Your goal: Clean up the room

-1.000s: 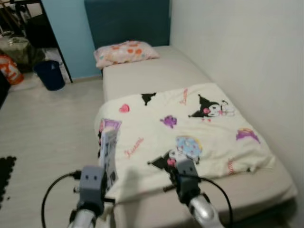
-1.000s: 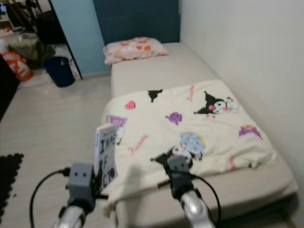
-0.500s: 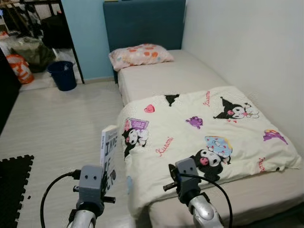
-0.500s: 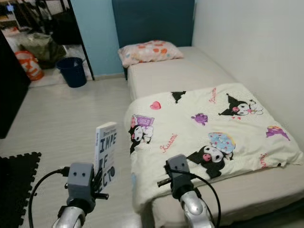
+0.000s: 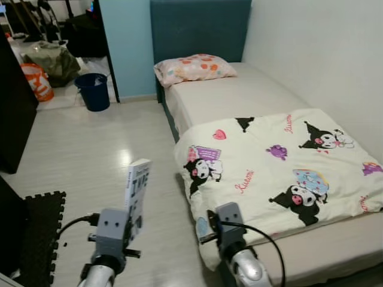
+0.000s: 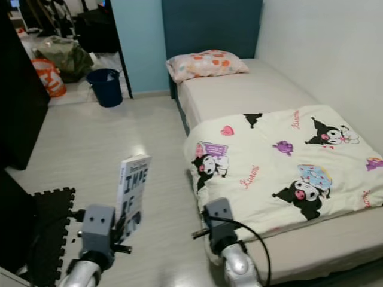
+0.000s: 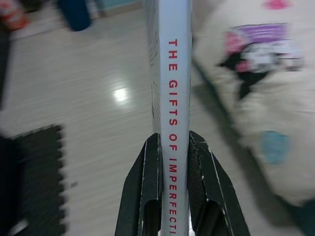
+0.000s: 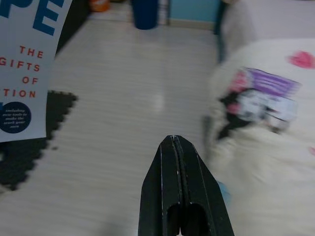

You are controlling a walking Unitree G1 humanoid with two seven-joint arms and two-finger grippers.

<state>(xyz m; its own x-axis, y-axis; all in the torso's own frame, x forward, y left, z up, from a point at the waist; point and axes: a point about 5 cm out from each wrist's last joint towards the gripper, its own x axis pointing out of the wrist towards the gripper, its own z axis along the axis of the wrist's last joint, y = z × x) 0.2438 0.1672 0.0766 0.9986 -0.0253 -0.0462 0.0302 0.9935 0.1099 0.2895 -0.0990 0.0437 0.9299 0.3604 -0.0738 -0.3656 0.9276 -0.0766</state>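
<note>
A white paperback book (image 5: 137,191) with blue and red lettering stands upright above the pale floor, held by my left gripper (image 7: 173,147), which is shut on its spine (image 7: 173,73). The same book (image 8: 27,64) fills one corner of the right wrist view. My right gripper (image 8: 173,147) is shut with nothing in it and hovers beside the bed's near corner. The bed (image 5: 251,95) lies to the right, with a cream cartoon-print blanket (image 5: 281,164) over its near half and a spotted pink pillow (image 5: 194,67) at the blue headboard.
A dark blue bin (image 5: 94,91) stands by the doorway at the back left, near an orange bag (image 5: 37,81) and a dark bag (image 5: 54,58). Black furniture (image 5: 13,107) lines the left side. A black foam mat (image 5: 39,230) lies on the floor at the near left.
The camera has swung left: the bed has shifted right in the picture and more floor, the mat and black furniture have come in. The book stays in my left gripper.
</note>
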